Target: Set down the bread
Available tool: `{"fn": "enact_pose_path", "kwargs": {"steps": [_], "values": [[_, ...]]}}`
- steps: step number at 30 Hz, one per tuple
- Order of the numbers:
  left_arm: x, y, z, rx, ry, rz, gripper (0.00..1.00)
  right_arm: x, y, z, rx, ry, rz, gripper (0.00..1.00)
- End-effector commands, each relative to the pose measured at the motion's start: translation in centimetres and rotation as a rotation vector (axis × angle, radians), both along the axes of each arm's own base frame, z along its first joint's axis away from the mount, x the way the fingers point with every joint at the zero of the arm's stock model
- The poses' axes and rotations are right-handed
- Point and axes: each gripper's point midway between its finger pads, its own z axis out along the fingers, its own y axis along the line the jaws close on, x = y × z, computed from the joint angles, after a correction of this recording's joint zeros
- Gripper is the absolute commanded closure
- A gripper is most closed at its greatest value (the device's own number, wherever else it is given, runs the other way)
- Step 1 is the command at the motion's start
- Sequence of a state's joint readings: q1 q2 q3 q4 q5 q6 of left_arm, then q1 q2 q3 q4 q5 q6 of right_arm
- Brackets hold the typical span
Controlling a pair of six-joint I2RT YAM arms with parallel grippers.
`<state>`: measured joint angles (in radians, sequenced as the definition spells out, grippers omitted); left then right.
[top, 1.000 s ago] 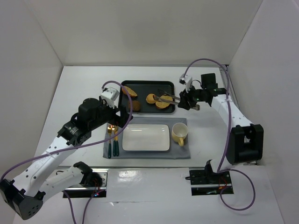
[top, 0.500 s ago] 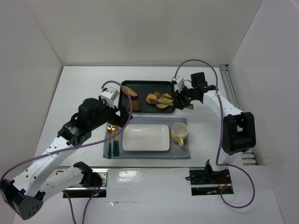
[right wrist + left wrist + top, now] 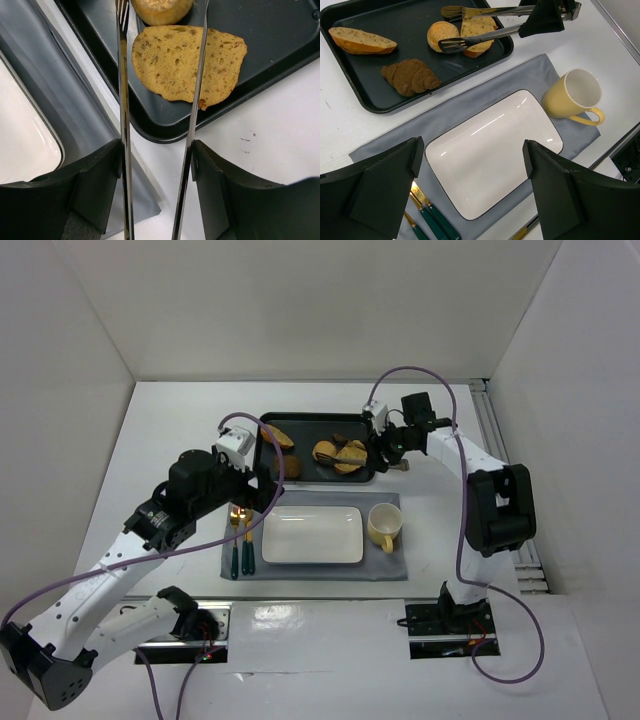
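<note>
A black tray (image 3: 315,417) holds a baguette piece (image 3: 364,41), a brown croissant (image 3: 411,76), a round bun (image 3: 441,34) and a flat bread slice (image 3: 165,65). My right gripper (image 3: 157,165) is shut on metal tongs (image 3: 123,100). The tong arms are spread, one beside the slice and one over it, with their tips by the bun. In the top view the right gripper (image 3: 385,445) is at the tray's right edge. My left gripper (image 3: 472,150) is open and empty above the white plate (image 3: 490,150).
The plate lies on a grey placemat (image 3: 385,565) in front of the tray. A yellow mug (image 3: 384,527) stands at the plate's right. Green-handled cutlery (image 3: 240,545) lies at its left. White walls close in the table on three sides.
My right arm has swung left, carrying the tongs farther over the tray to the bread slice. The left arm has not moved.
</note>
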<state>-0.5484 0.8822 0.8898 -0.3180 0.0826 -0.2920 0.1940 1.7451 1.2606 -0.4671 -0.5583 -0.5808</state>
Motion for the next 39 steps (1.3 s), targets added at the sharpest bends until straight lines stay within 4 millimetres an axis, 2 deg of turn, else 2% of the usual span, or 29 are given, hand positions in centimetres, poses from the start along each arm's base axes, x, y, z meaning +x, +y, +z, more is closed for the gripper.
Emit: {"fn": "enact_pose_path", "kwargs": {"steps": [1, 2, 5, 7, 8, 9, 10, 12, 15, 16, 19, 22, 26, 28, 29, 33, 35, 36, 39], "values": [[0.6, -0.2, 1.1, -0.023, -0.046, 0.000, 0.00, 1.8, 1.2, 2.0, 0.031, -0.067, 0.020, 0.35], [0.6, -0.2, 1.1, -0.023, -0.046, 0.000, 0.00, 2.0, 1.2, 2.3, 0.032, -0.076, 0.020, 0.35], [0.6, -0.2, 1.1, -0.023, -0.046, 0.000, 0.00, 1.9, 1.6, 1.4, 0.029, -0.055, 0.029, 0.35], [0.6, -0.2, 1.1, -0.023, -0.046, 0.000, 0.00, 2.1, 1.7, 1.7, 0.030, -0.064, 0.029, 0.40], [0.6, -0.2, 1.1, -0.023, -0.046, 0.000, 0.00, 2.2, 1.5, 1.7, 0.023, -0.066, 0.024, 0.44], [0.6, -0.2, 1.1, -0.023, -0.046, 0.000, 0.00, 2.2, 1.5, 1.3, 0.021, -0.057, 0.024, 0.54], [0.6, -0.2, 1.1, -0.023, -0.046, 0.000, 0.00, 2.2, 1.5, 1.3, 0.021, -0.057, 0.024, 0.58], [0.7, -0.1, 1.1, -0.021, -0.048, 0.009, 0.00, 1.9, 1.9, 2.0, 0.024, -0.065, 0.033, 0.60], [0.7, -0.1, 1.1, -0.021, -0.048, 0.009, 0.00, 0.9, 1.9, 4.1, 0.039, -0.090, 0.052, 0.61], [0.7, -0.1, 1.1, -0.021, -0.048, 0.009, 0.00, 0.0, 2.1, 5.5, 0.039, -0.109, 0.068, 0.61], [0.7, -0.1, 1.1, -0.021, -0.048, 0.009, 0.00, -1.8, 2.3, 7.8, 0.065, -0.129, 0.111, 0.61], [0.8, 0.0, 1.1, -0.018, -0.050, 0.018, 0.00, -6.1, 2.2, 10.1, 0.081, -0.133, 0.178, 0.61], [0.9, 0.1, 1.1, -0.015, -0.051, 0.026, 0.00, -10.3, 2.3, 10.5, 0.070, -0.129, 0.258, 0.61], [0.9, 0.1, 1.1, -0.015, -0.051, 0.026, 0.00, -11.9, 2.4, 10.2, 0.062, -0.118, 0.313, 0.61], [0.9, 0.1, 1.1, -0.015, -0.051, 0.026, 0.00, -13.7, 2.3, 9.2, 0.043, -0.057, 0.348, 0.61], [1.3, 0.6, 1.1, 0.001, -0.062, 0.053, 0.00, -17.1, 2.5, 7.0, -0.003, 0.011, 0.446, 0.61], [1.3, 0.9, 0.9, 0.006, -0.065, 0.066, 0.00, -17.5, 2.6, 6.5, -0.047, -0.017, 0.462, 0.61], [1.4, 1.1, 0.9, 0.010, -0.067, 0.081, 0.00, -17.9, 2.3, 5.6, -0.075, 0.001, 0.463, 0.61], [1.6, 1.5, 0.7, 0.023, -0.064, 0.103, 0.00, -18.6, 2.9, 5.7, -0.087, -0.007, 0.495, 0.61]]}}
